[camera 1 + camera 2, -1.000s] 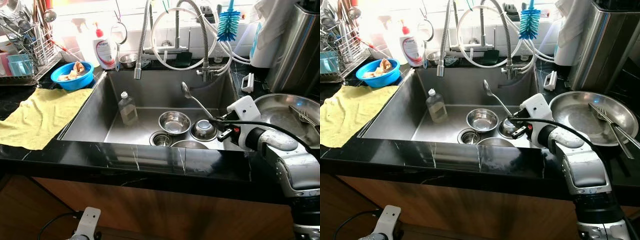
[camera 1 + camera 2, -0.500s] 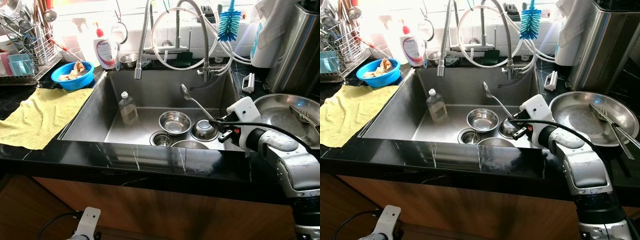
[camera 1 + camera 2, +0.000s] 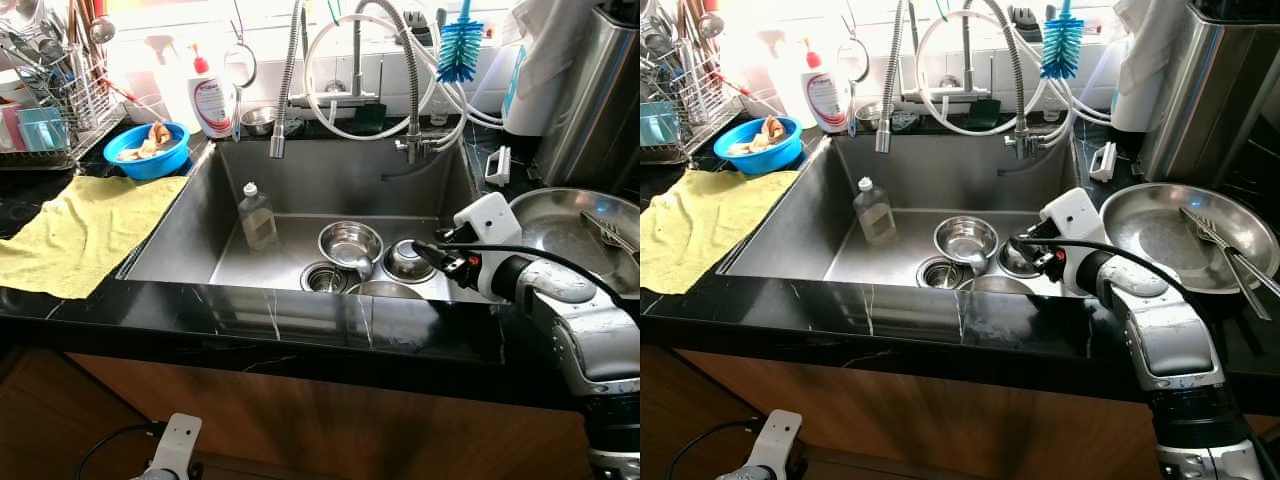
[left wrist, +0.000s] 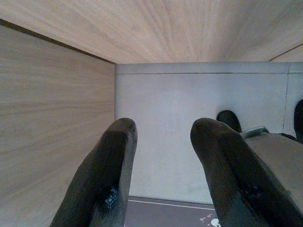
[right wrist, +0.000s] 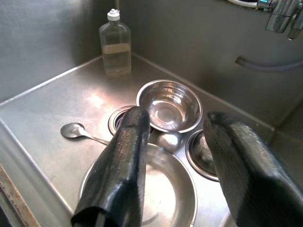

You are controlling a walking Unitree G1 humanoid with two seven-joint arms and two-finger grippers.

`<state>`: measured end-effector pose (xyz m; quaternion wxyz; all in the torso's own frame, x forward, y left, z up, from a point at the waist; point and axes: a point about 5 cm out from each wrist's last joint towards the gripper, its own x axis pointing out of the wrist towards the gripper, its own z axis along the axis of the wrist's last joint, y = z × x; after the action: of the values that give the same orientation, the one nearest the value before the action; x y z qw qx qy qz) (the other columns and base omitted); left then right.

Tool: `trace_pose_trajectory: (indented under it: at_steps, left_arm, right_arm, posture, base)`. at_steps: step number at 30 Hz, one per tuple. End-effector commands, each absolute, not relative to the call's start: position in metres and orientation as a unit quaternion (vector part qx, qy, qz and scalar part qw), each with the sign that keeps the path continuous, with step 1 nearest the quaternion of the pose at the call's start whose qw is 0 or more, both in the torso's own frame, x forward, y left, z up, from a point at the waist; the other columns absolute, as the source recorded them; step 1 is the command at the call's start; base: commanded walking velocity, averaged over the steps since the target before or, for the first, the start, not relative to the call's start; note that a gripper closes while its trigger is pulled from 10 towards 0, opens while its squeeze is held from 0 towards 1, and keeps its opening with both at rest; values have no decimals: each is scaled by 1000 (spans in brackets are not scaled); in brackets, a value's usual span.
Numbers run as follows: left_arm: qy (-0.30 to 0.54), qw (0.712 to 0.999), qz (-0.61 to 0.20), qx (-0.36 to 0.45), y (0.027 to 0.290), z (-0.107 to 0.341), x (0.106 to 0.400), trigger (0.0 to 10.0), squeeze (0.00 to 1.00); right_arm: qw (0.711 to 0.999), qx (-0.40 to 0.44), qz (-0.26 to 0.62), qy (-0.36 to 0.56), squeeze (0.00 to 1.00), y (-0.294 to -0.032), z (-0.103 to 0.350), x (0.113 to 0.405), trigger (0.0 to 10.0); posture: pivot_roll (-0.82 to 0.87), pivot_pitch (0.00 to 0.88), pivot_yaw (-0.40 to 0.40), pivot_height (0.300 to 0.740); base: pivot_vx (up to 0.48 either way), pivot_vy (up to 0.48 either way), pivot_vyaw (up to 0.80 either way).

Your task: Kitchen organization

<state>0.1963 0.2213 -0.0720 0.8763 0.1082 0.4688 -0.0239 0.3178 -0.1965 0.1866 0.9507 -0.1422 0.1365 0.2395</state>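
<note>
- The right gripper (image 5: pixel 175 165) hovers over the sink (image 3: pixel 190 225) at its right side, its two black fingers spread apart with nothing between them.
- The left gripper (image 4: pixel 163 156) hangs idle below the worktop in front of the wooden cabinet, fingers apart and empty.
- Judging by the sink, the tidying is far from finished: a small steel bowl (image 3: pixel 350 242) sits near the drain, a second small bowl (image 3: pixel 409 259) just to its right, a large steel bowl (image 5: pixel 142 189) by the front wall, and a spoon (image 5: pixel 75 131) lies loose on the sink floor.
- A clear bottle (image 3: pixel 256 214) stands toward the sink's back left corner.
- A steel pan (image 3: pixel 565 225) holding utensils rests on the right worktop; a blue bowl (image 3: pixel 148 150) and yellow cloth (image 3: pixel 85 225) lie on the left.
- The hanging tap hoses (image 3: pixel 350 70) crowd the back edge and could hamper any high lift.
</note>
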Motion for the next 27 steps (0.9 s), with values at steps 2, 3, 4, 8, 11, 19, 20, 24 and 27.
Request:
trace_pose_trajectory:
  at_steps: [2,3,4,8,11,19,20,24,27]
  left_arm:
    - [471,874,-15,114,226,-71,196,10000,0]
    - [472,874,-15,114,225,-72,195,10000,0]
    - [473,874,-16,113,225,-72,195,10000,0]
    - [475,873,-17,113,225,-73,193,10000,0]
    - [476,872,-19,115,225,-73,192,10000,0]
    - [473,872,-24,119,224,-72,195,10000,0]
    - [474,872,-26,121,224,-72,195,10000,0]
    - [474,872,-28,122,224,-72,195,10000,0]
    - [474,871,-31,123,223,-73,195,10000,0]
  right_arm:
    - [956,-175,205,120,0,-201,192,323,10000]
    - [960,-180,188,104,0,-202,198,325,10000]
    - [966,-183,168,77,0,-203,208,326,10000]
    - [972,-206,111,-1,0,-206,233,324,10000]
    - [975,-204,44,-74,0,-211,255,314,10000]
    - [965,-229,-50,-119,0,-219,257,280,10000]
    - [962,-230,-82,-125,0,-225,254,271,10000]
    - [959,-206,-146,-125,0,-233,243,249,10000]
    - [952,-231,-160,-121,0,-232,233,232,10000]
  posture:
    - [-188,0,88,740]
    - [-193,0,87,740]
    - [-198,0,87,740]
    - [-215,0,92,740]
    - [-212,0,94,740]
    - [-225,0,103,740]
    - [-228,0,103,740]
    - [-229,0,104,740]
    - [-233,0,106,740]
  base:
    - [0,0,0]
    - [0,0,0]
    - [0,0,0]
    - [0,0,0]
    - [0,0,0]
    - [0,0,0]
    - [0,0,0]
    - [0,0,0]
    - [0,0,0]
